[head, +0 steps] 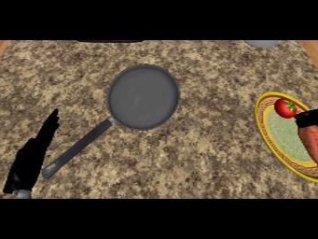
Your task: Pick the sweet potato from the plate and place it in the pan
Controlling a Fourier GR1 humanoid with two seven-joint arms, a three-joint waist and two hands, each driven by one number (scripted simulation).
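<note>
A speckled brown stone bench (189, 158) fills the view, with wooden strips at its far corners. The biggest thing on it is the dark grey pan (143, 96), sitting well to the left of the right robot hand (317, 116); its bowl holds nothing yet, and its long handle runs back toward the left robot hand (34, 154). That left one rests at the near left edge, just beside the handle's end but apart from it, its straight fingers pointing away over the bench; it seems parked there, out of the way.

The yellow-rimmed plate (275, 144) lies at the right edge, directly under the right robot hand. On it the sweet potato (313, 144) lies lengthwise, its far end tucked beneath that hand, which comes in from the right edge. The fingers look bent down over the potato's far end, likely the start of a grasp, but I cannot tell whether they have closed on it. A red tomato (285, 108) sits just left of the hand, near enough to be nudged during a lift.
</note>
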